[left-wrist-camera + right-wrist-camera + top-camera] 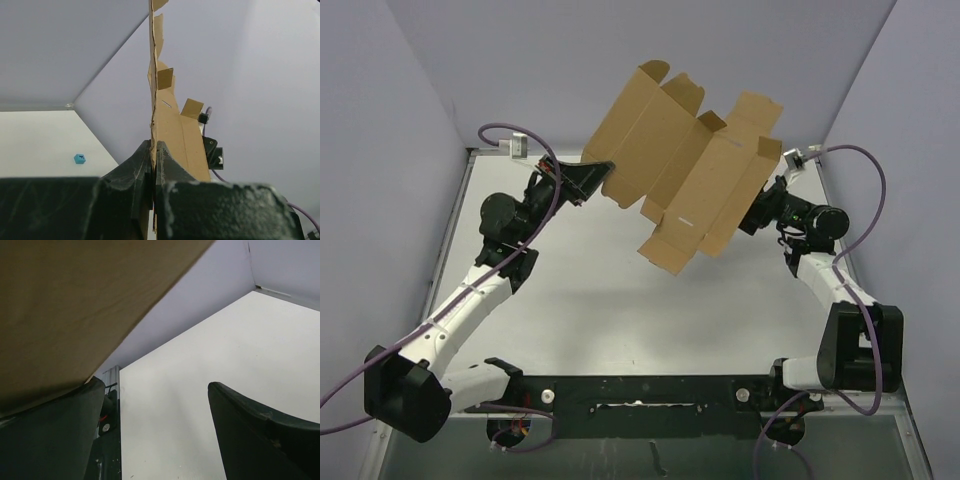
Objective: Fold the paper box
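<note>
The paper box [685, 165] is a flat brown die-cut sheet with flaps, held tilted in the air above the back of the table. My left gripper [588, 178] is shut on its left edge. In the left wrist view the sheet [172, 130] runs edge-on up from between the closed fingers [165, 160]. My right gripper [762, 207] sits at the sheet's right edge, partly hidden behind it. In the right wrist view the jaws of that gripper [155, 385] stand wide apart with nothing between them. The cardboard [70, 305] lies above and against the left finger [60, 430].
A tiny blue cube [79, 159] lies on the white table near the right wall. Grey walls enclose the table on three sides. A black rail [640, 395] runs along the near edge between the arm bases. Purple cables [868, 190] loop off both arms.
</note>
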